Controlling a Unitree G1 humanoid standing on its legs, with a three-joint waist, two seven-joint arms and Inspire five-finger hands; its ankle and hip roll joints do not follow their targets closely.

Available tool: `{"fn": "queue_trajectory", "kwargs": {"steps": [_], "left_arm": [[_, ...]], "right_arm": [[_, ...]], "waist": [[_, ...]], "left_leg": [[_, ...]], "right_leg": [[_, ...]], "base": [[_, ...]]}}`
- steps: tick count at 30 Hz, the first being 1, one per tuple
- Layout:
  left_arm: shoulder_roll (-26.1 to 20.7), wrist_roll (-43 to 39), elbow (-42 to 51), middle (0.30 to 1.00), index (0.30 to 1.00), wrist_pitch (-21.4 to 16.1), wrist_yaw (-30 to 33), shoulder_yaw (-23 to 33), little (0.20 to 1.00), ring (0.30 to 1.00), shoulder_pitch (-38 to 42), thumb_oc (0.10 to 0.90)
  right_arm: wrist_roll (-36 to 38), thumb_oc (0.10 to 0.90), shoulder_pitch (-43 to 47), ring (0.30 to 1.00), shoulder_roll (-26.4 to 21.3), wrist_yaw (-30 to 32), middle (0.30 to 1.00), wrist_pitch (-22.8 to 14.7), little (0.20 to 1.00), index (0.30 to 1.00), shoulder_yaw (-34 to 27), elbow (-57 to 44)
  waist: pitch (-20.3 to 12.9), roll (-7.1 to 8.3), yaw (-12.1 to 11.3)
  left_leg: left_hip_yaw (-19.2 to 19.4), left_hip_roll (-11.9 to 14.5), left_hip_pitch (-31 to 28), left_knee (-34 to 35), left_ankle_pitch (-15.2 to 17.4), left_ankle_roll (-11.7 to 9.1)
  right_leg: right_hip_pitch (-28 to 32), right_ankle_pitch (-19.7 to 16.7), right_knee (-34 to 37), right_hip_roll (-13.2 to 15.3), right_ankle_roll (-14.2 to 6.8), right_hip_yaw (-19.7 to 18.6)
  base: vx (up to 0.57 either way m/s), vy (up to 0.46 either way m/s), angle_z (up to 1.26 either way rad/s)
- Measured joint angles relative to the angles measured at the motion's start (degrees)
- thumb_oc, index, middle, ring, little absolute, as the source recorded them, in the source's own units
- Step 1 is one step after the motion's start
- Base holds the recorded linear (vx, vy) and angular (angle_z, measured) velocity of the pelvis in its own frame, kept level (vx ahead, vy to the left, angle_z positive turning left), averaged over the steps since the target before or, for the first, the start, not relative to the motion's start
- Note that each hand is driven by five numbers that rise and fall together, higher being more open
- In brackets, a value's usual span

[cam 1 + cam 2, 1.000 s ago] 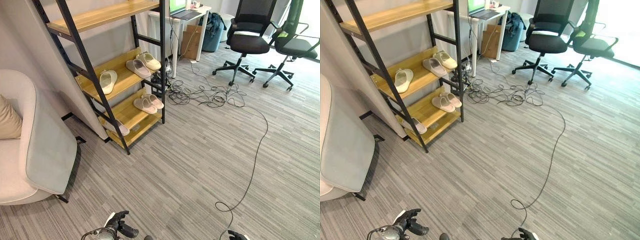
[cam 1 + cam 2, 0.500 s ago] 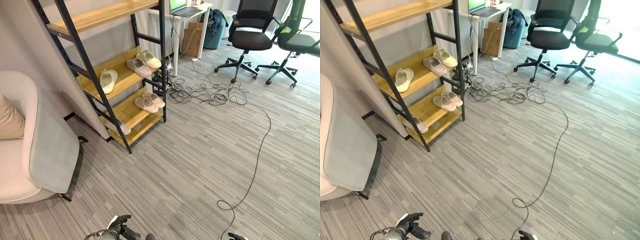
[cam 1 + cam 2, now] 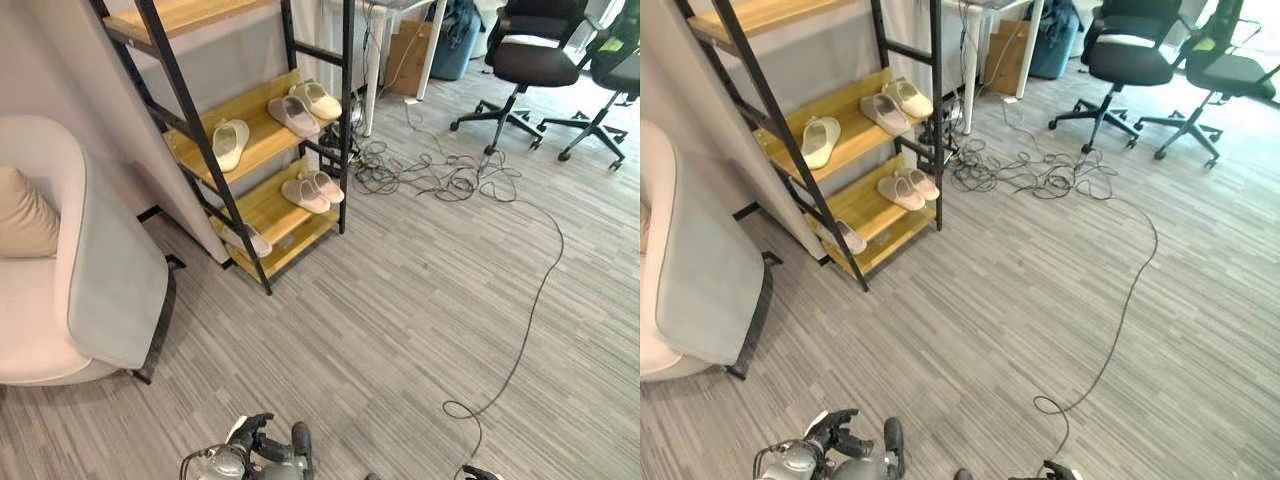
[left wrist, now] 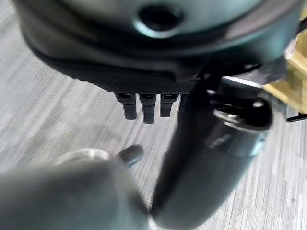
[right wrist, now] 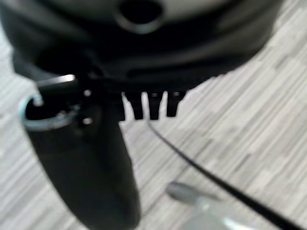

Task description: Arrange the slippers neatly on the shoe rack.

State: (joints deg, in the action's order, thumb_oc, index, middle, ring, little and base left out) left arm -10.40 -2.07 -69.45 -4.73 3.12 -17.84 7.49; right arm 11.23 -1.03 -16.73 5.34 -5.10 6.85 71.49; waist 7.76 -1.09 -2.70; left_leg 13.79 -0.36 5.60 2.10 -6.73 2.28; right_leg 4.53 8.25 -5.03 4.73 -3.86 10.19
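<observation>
Wooden shoe rack [image 3: 262, 148] | slippers [image 3: 304, 108] shelved | left hand [image 3: 262, 447] seemingly empty

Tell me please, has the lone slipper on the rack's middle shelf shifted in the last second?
No. The lone slipper lies at the same spot on the middle shelf, beside the black upright; only the camera moved.
</observation>
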Motion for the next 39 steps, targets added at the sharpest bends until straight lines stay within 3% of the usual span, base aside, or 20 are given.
{"fn": "queue_trajectory", "kwargs": {"steps": [1,2,3,4,6,10,12,15,16,17,19,20,23,24,26,28,30,31,34,39], "left_arm": [[-0.1,0.0,0.0,0.900,0.900,0.0,0.0,0.0,0.900,0.900,0.2,0.800],[0.0,0.0,-0.2,0.900,0.900,0.0,0.0,-0.2,0.900,0.900,0.6,0.800],[-0.2,0.0,-0.2,0.900,0.900,0.0,0.0,-0.4,0.900,0.900,0.5,0.800],[-0.8,0.0,0.1,0.900,0.900,-0.1,0.1,-0.7,0.900,0.900,0.4,0.800],[-1.9,0.0,-0.2,0.900,0.900,0.1,0.5,-1.6,0.900,0.900,0.2,0.800],[-2.0,-0.1,-1.0,0.900,0.900,0.1,0.6,-1.4,0.900,0.900,-0.6,0.800],[-1.6,-0.1,-2.3,0.900,0.900,0.2,0.7,-1.4,0.900,0.900,-0.4,0.800],[0.1,0.0,-2.9,0.900,0.900,0.1,1.2,-1.2,0.900,0.900,-0.9,0.800],[0.4,0.0,-2.9,0.900,0.900,0.1,1.1,-1.4,0.900,0.900,-1.1,0.800],[1.7,0.1,-2.9,0.900,0.900,0.0,1.2,-1.2,0.900,0.900,-2.0,0.800],[3.0,0.1,-3.2,0.900,0.900,0.0,1.1,-0.6,0.900,0.900,-2.8,0.800],[3.0,0.2,-3.5,0.900,0.900,-0.1,1.2,0.2,0.900,0.900,-2.8,0.800],[3.1,0.4,-3.8,0.900,0.900,0.0,1.3,1.1,0.900,0.900,-2.4,0.800],[3.1,0.4,-3.6,0.900,0.900,-0.1,1.3,1.0,0.900,0.900,-1.6,0.800],[3.4,0.0,-2.7,0.900,0.900,-0.1,1.2,1.1,0.900,0.900,-1.7,0.800],[3.8,-0.1,-1.9,0.900,0.900,-0.1,1.2,0.4,0.900,0.900,0.0,0.800],[3.4,-0.1,-1.6,0.900,0.900,-0.1,1.2,0.0,0.900,0.900,0.5,0.800],[3.4,-0.2,-1.1,0.900,0.900,-0.1,1.1,0.1,0.900,0.900,0.2,0.800],[3.4,-0.1,-1.1,0.900,0.900,-0.1,1.1,0.2,0.900,0.900,0.5,0.800],[3.1,-0.1,-1.4,0.900,0.900,-0.1,1.1,1.2,0.900,0.900,-0.6,0.800]], "right_arm": [[-0.1,0.800,0.4,0.900,0.0,0.0,0.900,0.1,0.900,0.900,0.0,-0.2],[-0.7,0.800,1.4,0.900,-0.3,0.0,0.900,0.4,0.900,0.900,0.1,-0.3],[-0.7,0.800,1.3,0.900,-0.2,0.0,0.900,0.4,0.900,0.900,-0.1,-1.2],[-0.8,0.800,0.9,0.900,-0.1,0.1,0.900,0.0,0.900,0.900,0.0,-1.8],[-0.8,0.800,1.8,0.900,-0.5,0.2,0.900,0.0,0.900,0.900,0.0,-2.5],[-1.0,0.800,2.6,0.900,-0.7,0.1,0.900,-0.1,0.900,0.900,0.3,-2.6],[-1.0,0.800,3.7,0.900,-0.8,0.1,0.900,0.0,0.900,0.900,0.6,-2.9],[-1.0,0.800,2.0,0.900,-0.4,0.0,0.900,0.4,0.900,0.900,0.7,-2.5],[-1.0,0.800,1.4,0.900,-0.4,0.0,0.900,0.6,0.900,0.900,0.7,-2.4],[-1.0,0.800,0.3,0.900,-0.7,0.0,0.900,0.8,0.900,0.900,0.7,-2.0],[-1.1,0.800,-0.2,0.900,-1.0,0.0,0.900,0.8,0.900,0.900,0.7,-2.0],[-1.2,0.800,0.3,0.900,-0.9,-0.1,0.900,0.8,0.900,0.900,0.8,-2.1],[-1.2,0.800,2.3,0.900,-1.5,0.0,0.900,0.5,0.900,0.900,2.4,-2.7],[-1.1,0.800,2.8,0.900,-1.5,0.0,0.900,0.4,0.900,0.900,3.0,-2.7],[-1.0,0.800,3.1,0.900,-1.9,0.0,0.900,0.3,0.900,0.900,3.5,-3.0],[-0.8,0.800,3.3,0.900,-2.6,0.1,0.900,0.3,0.900,0.900,4.0,-2.5],[-0.6,0.800,3.1,0.900,-2.2,0.1,0.900,0.7,0.900,0.900,4.0,-2.3],[-0.6,0.800,3.1,0.900,-2.3,0.1,0.900,0.7,0.900,0.900,4.0,-2.3],[-0.5,0.800,2.6,0.900,-2.4,0.0,0.900,0.7,0.900,0.900,3.9,-2.1],[-0.4,0.800,1.6,0.900,-1.9,0.0,0.900,0.6,0.900,0.900,3.9,-2.1]], "waist": [[0.1,-0.31,0.3],[0.9,-1.77,0.6],[0.8,-1.94,1.0],[0.5,-1.00,1.3],[0.5,-0.51,1.4],[-0.1,-0.75,1.5],[-0.1,-0.78,2.2],[-0.2,-0.30,3.7],[-0.2,-0.18,3.8],[-0.9,-1.60,3.8],[-2.1,-3.55,3.3],[-2.2,-3.44,3.4],[-2.4,-2.02,3.4],[-2.1,-0.76,3.3],[-2.2,-0.25,2.2],[-1.8,0.43,1.2],[-1.0,1.90,0.9],[-0.6,2.63,0.5],[-0.4,1.80,0.4],[-1.4,-0.71,-0.9]], "left_leg": [[-0.1,-0.4,-0.6,0.4,0.0,0.8],[0.3,-0.2,-2.6,1.6,0.0,1.7],[-0.1,-0.8,-3.6,1.9,0.3,2.0],[0.0,-1.8,-4.6,1.7,2.0,1.9],[-0.2,-3.0,-6.9,1.7,4.3,3.6],[-0.6,-2.8,-9.5,2.2,6.0,1.9],[-1.0,-2.6,-9.9,2.2,7.0,1.2],[-4.0,-2.5,-13.4,2.3,9.3,-1.2],[-4.9,-2.4,-14.5,2.2,10.0,-2.0],[-5.8,-0.4,-16.4,2.3,11.1,-3.6],[-6.2,3.0,-17.0,-0.2,11.3,-5.1],[-6.7,3.9,-16.3,-2.8,11.4,-5.3],[-7.4,5.6,-11.9,-15.7,10.9,-9.2],[-8.6,6.3,-6.4,-26.3,10.1,-12.1],[-9.5,6.7,-3.7,-29.8,9.0,-13.9],[-8.2,8.6,2.2,-38.4,5.4,-13.4],[-4.1,8.6,2.6,-35.4,7.1,-10.8],[-1.2,8.0,2.6,-28.6,7.9,-9.4],[3.2,4.9,3.7,-11.1,6.1,-9.5],[5.0,3.6,4.8,-3.0,0.1,-10.0]], "right_leg": [[-1.8,1.0,-4.7,0.6,-0.7,0.2],[-8.7,2.8,-20.5,2.3,-2.4,-0.3],[-12.2,3.2,-28.6,3.8,-3.0,-0.2],[-15.3,3.2,-33.8,5.0,-3.3,-1.5],[-19.9,3.3,-36.7,7.4,-3.1,-2.5],[-21.6,1.3,-19.5,7.3,-3.1,0.4],[-23.3,-3.2,-11.1,6.3,-3.6,0.4],[-21.7,-13.0,2.9,6.0,-4.2,0.3],[-20.9,-15.8,2.9,5.9,-3.2,0.5],[-18.8,-19.6,3.1,4.4,-1.7,0.5],[-16.3,-18.4,3.2,1.0,0.9,1.2],[-15.5,-17.6,3.3,0.4,1.4,1.3],[-12.6,-15.5,4.4,-1.3,4.1,1.6],[-11.2,-14.8,5.1,-1.2,5.0,2.2],[-10.7,-13.9,4.9,-1.4,6.7,2.1],[-9.3,-11.5,5.3,-2.4,9.5,3.2],[-7.1,-11.7,6.8,-2.1,9.3,3.7],[-6.1,-11.4,8.1,-2.3,9.3,4.5],[-3.3,-10.5,10.7,-4.0,8.3,7.0],[1.4,-6.9,10.8,-7.0,7.3,6.8]], "base": [[0.13,0.150,-0.15],[0.06,0.079,0.06],[0.19,0.089,0.12],[0.25,0.053,0.23],[0.31,-0.014,0.03],[0.29,-0.168,0.03],[0.24,-0.182,0.09],[0.32,-0.278,0.49],[0.29,-0.259,0.57],[0.29,-0.283,0.40],[0.30,-0.335,0.16],[0.23,-0.302,-0.13],[0.15,-0.349,-0.05],[0.04,-0.118,-0.01],[0.13,-0.222,0.06],[0.30,-0.253,0.36],[0.27,-0.086,0.36],[0.29,-0.081,0.34],[0.30,-0.074,0.34],[0.37,-0.022,-0.09]]}}
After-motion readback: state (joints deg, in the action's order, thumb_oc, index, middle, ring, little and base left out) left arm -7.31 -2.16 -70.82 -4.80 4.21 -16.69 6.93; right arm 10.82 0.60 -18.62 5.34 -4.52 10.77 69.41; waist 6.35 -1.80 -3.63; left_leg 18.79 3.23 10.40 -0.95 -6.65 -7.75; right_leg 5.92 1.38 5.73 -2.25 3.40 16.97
